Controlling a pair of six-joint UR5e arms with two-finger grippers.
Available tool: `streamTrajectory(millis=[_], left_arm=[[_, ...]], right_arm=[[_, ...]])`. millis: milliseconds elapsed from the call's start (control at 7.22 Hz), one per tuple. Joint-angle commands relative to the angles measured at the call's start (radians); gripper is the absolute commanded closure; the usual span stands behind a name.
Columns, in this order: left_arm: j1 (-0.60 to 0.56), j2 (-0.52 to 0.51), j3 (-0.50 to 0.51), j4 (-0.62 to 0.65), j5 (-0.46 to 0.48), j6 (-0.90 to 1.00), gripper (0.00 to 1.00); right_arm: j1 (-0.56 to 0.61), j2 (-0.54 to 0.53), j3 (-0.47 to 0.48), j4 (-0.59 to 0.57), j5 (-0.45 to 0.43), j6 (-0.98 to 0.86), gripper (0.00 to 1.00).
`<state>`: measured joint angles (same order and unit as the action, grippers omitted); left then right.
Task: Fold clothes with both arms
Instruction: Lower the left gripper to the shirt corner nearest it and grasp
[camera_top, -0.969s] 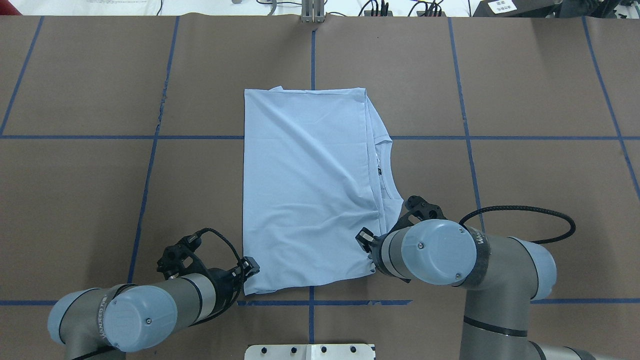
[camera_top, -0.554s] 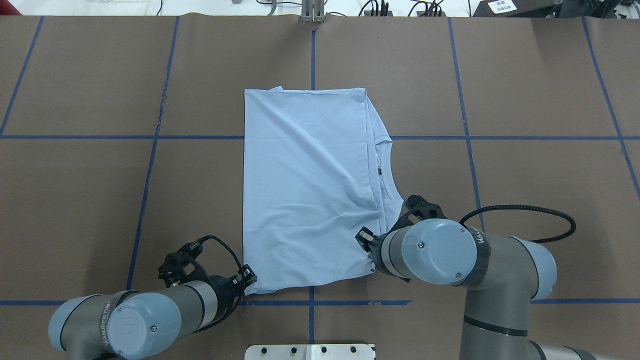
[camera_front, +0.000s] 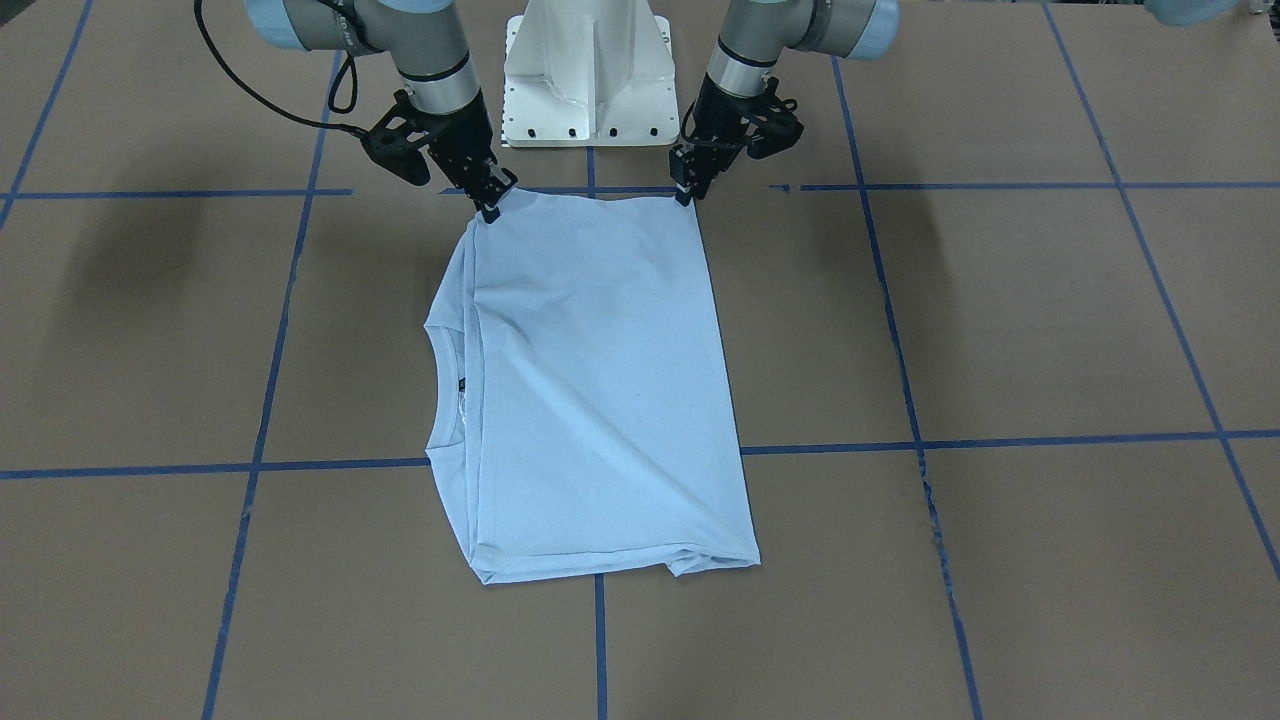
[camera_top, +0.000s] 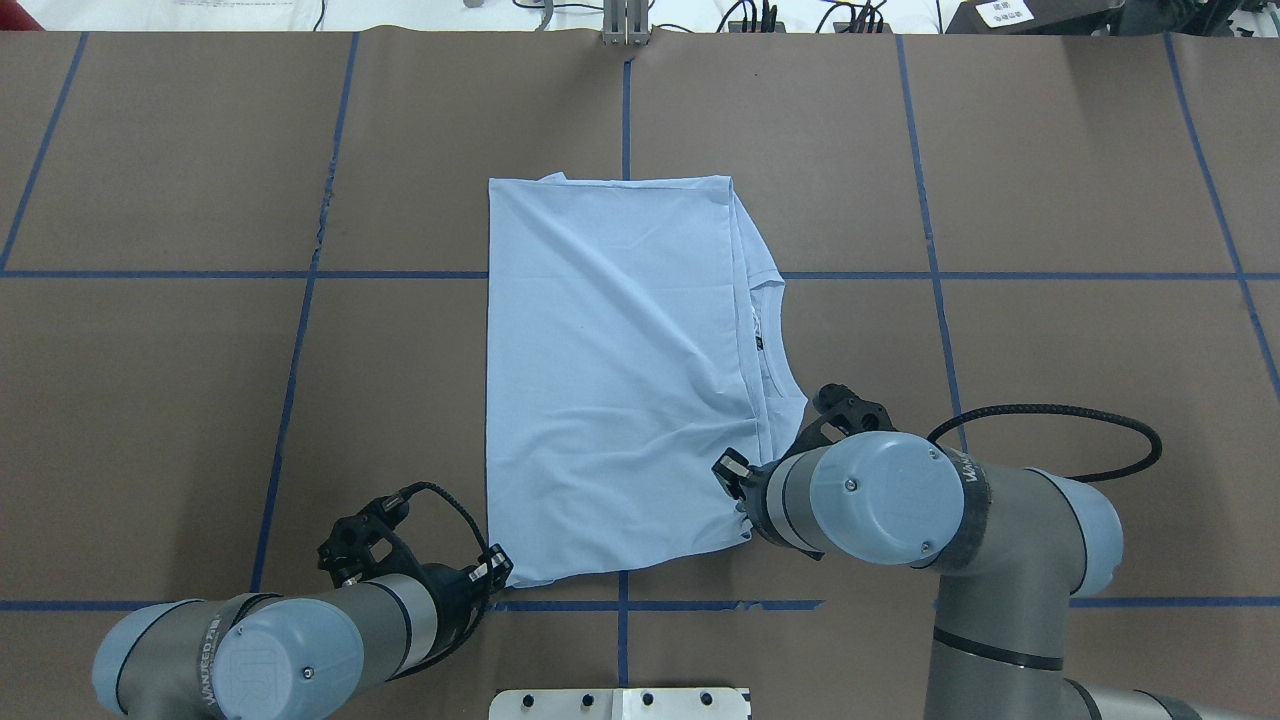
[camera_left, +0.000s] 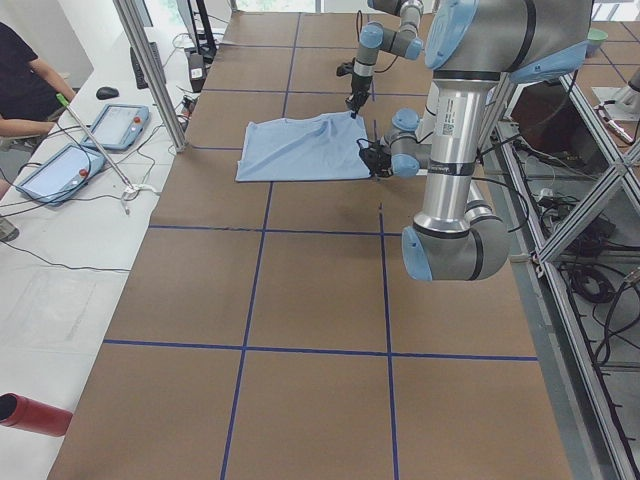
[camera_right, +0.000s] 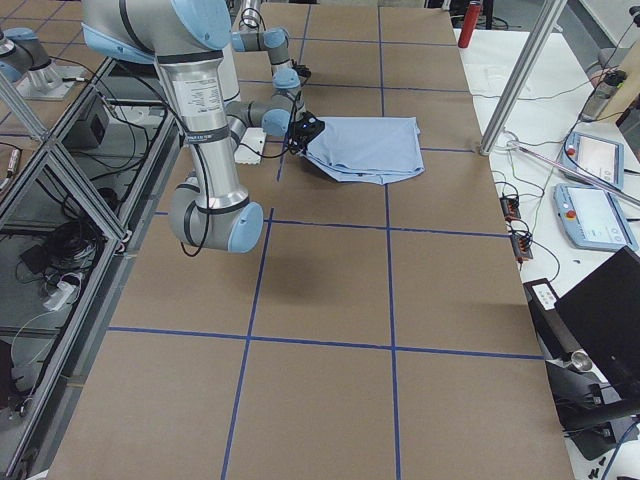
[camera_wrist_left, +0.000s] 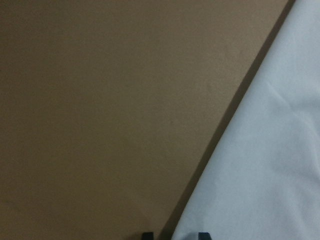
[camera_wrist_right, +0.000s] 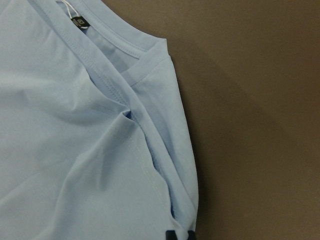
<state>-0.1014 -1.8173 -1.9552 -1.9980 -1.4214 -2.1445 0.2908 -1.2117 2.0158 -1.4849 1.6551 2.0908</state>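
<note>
The right pincer (camera_front: 490, 212) is clenched on the T-shirt (camera_top: 610, 380) corner between its tips; the left pincer (camera_front: 684, 197) straddles another corner — clenched or not, I cannot tell. The worktop (camera_top: 300, 400) lies just beneath both.

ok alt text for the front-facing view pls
A light blue T-shirt, folded into a tall rectangle with its collar at the left, lies on a blue-taped brown table. The right gripper and left gripper touch its two top corners.

Open table (camera_top: 150, 420) lies all round the T-shirt (camera_top: 610, 400); only the left tool (camera_front: 684, 197) and right tool (camera_front: 490, 212) crowd its near corners
</note>
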Motion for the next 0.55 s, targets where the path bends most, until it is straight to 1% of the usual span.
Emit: streamTrajectory(millis=[0,138,277,415], left_arm=[[0.0,0.0,-0.011,0.001,-0.001,0.0,1.0],[-0.001,0.003,-0.049,0.01,-0.004,0.0,1.0],[0.0,0.003,-0.103,0.066,-0.004,-0.006,1.0],[0.014,0.006,-0.152,0.094,-0.002,-0.068,1.0]], right_arm=[[0.001,-0.002,0.003,0.0,0.0,0.0,1.0],[0.001,0.0,0.004,0.0,0.0,0.0,1.0],[0.001,0.001,0.007,0.0,0.0,0.0,1.0],[0.002,-0.009,0.039,-0.002,-0.001,0.002,1.0]])
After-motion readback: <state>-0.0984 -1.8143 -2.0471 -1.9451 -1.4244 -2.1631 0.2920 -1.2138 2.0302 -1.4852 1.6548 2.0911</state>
